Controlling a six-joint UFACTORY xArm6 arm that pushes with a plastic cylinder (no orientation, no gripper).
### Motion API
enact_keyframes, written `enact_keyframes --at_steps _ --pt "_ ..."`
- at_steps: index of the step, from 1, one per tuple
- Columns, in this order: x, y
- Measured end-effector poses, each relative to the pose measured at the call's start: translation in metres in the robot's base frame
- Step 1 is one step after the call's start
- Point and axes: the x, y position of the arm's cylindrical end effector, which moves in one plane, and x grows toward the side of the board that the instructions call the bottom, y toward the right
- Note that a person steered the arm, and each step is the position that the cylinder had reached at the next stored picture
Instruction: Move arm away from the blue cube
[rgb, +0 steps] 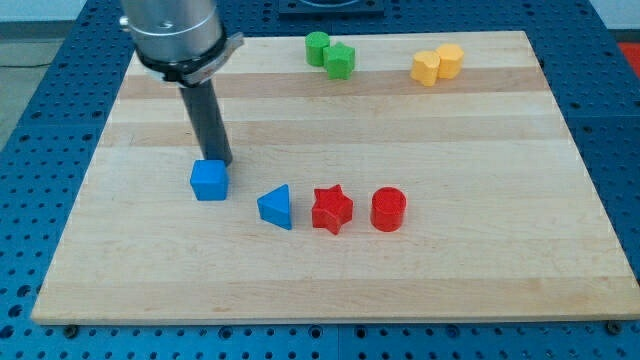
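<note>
Blue cube (209, 181), small, rigid, probably light and easily slid, is sitting on the wooden board (480, 270) left of centre, with my tip (223, 163) resting just at its upper right edge, jawless, gripping nothing, needing only retreat without nudging.

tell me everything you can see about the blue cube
The small blue cube, matte and plastic-looking, sits flat on the pale wooden board, towards the view's left. Its top face looks lighter than its front. My tip, the dark rod's lower end, stands right at its upper right edge, seemingly touching. The blue triangular block lies apart, to its right.
</note>
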Motion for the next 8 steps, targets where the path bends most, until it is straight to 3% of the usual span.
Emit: enact_keyframes --at_steps 4,5,7,8 --pt "0.045 -0.016" --pt "0.046 -0.061" --pt "0.098 -0.059" --pt "0.098 -0.059"
